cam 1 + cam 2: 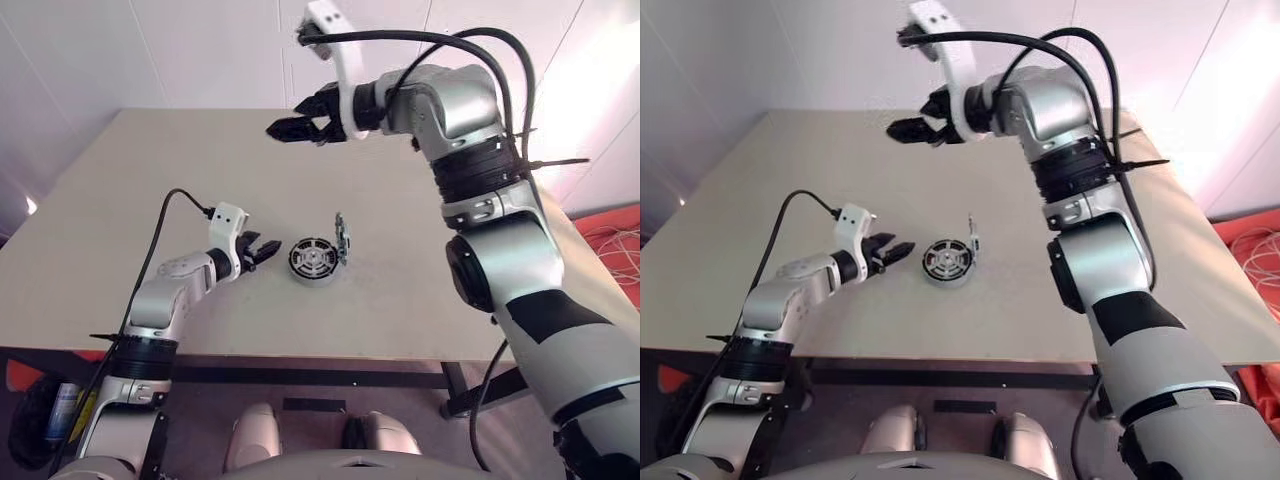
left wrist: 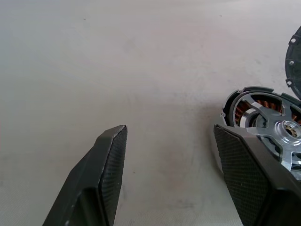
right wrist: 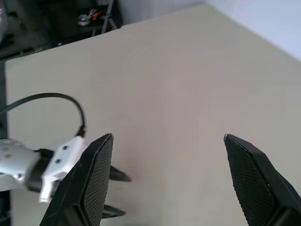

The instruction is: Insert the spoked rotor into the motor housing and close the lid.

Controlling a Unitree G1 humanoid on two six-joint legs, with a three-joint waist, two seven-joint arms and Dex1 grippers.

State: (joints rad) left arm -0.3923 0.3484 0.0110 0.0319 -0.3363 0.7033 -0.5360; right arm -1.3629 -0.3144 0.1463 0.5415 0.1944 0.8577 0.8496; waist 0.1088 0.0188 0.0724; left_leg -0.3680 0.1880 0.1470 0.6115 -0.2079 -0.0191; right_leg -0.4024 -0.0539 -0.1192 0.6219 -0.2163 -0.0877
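Left gripper (image 1: 268,250), black two-fingered: hovering low over the pale beige rectangular surface (image 1: 120,250), just left of the housing, its fingers (image 2: 108,165) standing apart and gripping nothing. In the left wrist view one finger is lying close beside the housing's shell; whether it is touching, I cannot tell.

Motor housing (image 1: 314,262), round shallow grey-shelled puck with copper-brown windings around a silver hub: resting flat on the surface near its front middle. Spoked rotor (image 2: 275,129), small open wheel with silvery rim and spokes running to a small hub: sitting inside the housing, over the windings.

Lid (image 1: 342,237), round dark grey disc: standing up on edge at the housing's right rim, seen nearly edge-on and leaning slightly, leaving the housing uncovered. Small pale screw points are showing along its rim in the left wrist view.

Right gripper (image 1: 292,128), black two-fingered, on a silver arm with black cables: hanging high above the far part of the surface, well apart from housing and lid, pointing leftward. Its fingers (image 3: 91,183) are spread wide and carrying nothing.
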